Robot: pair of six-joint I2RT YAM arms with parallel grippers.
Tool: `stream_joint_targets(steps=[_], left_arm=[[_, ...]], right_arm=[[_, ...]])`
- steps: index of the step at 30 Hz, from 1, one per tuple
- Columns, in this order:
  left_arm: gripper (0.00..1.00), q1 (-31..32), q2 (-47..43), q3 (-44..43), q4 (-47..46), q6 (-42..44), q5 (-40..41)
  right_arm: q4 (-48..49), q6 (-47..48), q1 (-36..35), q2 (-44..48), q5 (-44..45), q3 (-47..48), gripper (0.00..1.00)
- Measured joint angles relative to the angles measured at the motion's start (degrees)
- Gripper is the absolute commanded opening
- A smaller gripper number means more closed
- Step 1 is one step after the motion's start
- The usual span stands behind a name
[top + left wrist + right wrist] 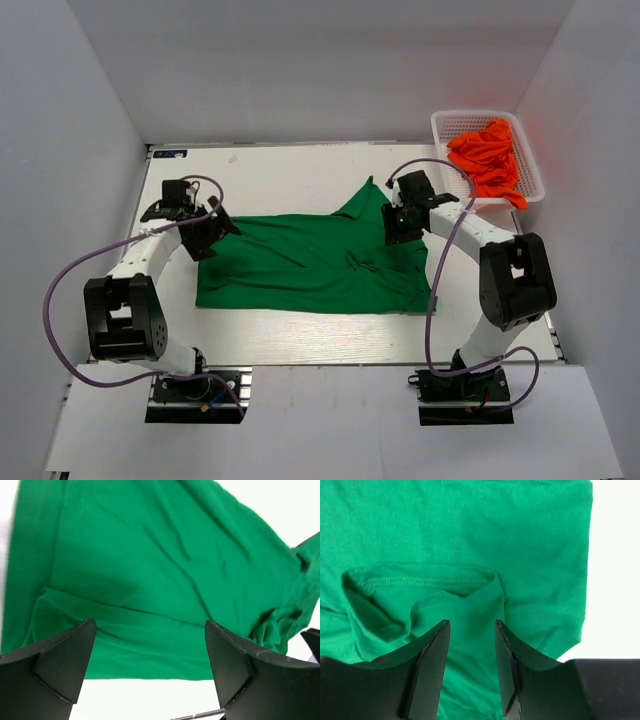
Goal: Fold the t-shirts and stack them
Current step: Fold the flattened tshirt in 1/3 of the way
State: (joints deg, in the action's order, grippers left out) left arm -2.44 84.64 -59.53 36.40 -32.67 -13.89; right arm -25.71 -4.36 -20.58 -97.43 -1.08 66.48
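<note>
Hovering with its jaws spread wide and nothing between them, the left gripper (150, 626) hangs over one end of the green t-shirt (150, 555), whose near edge runs just below its fingertips, so I judge it is lined up to take that side. At the far end of the cloth from it, the right gripper (471, 625) has its jaws drawn narrow about a raised ridge of fabric beside a stitched hem. Whether the pads truly bite the cloth I cannot tell. Between the two claws the shirt lies spread but rumpled on the white table (300, 170), one flap kicked up beside the right claw, which suggests the fold is only beginning. Beyond the right claw, well apart, the orange t-shirts (488, 155) wait heaped in a white basket (440, 118).
</note>
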Motion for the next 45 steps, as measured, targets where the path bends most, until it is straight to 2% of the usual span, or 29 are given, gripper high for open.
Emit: stream_joint_targets(steps=[5, 14, 15, 16, 18, 21, 40, 41, 45], left_arm=[[1.0, 0.4, 2.0, 4.1, -3.0, 0.4, -2.1], [1.0, 0.8, 6.9, 5.9, -5.2, 0.3, 0.4], [1.0, 0.8, 7.4, 6.1, -5.4, 0.3, 0.7], [1.0, 0.8, 7.8, 6.3, -5.6, 0.3, 0.9], [1.0, 0.8, 8.2, 6.4, -5.7, 0.1, 1.0], [1.0, 0.8, 8.3, 6.4, -5.9, -0.2, 1.2], [1.0, 0.3, 7.7, 7.1, -6.5, -2.3, 2.2], [1.0, 0.3, 7.7, 7.1, -6.5, -2.3, 2.2], [1.0, 0.3, 7.7, 7.1, -6.5, -2.4, 2.3]], right_arm=[[1.4, 0.5, 0.7, -2.7, -1.6, 0.0, 0.45], [4.4, 0.6, 1.4, -6.9, -2.0, 0.3, 0.44], [4.9, 0.6, 1.5, -7.1, -2.0, 0.3, 0.38], [5.0, 0.6, 1.5, -7.2, -1.9, 0.3, 0.38], [5.7, 0.2, 1.7, -7.3, -1.4, 0.3, 0.19], [6.8, -0.2, 1.8, -7.3, -0.9, 0.3, 0.0], [2.5, -11.2, 4.1, -6.4, 10.0, 0.4, 0.0], [2.2, -11.5, 4.1, -6.4, 10.1, 0.4, 0.02], [1.7, -12.2, 4.1, -6.4, 9.9, 0.9, 0.26]])
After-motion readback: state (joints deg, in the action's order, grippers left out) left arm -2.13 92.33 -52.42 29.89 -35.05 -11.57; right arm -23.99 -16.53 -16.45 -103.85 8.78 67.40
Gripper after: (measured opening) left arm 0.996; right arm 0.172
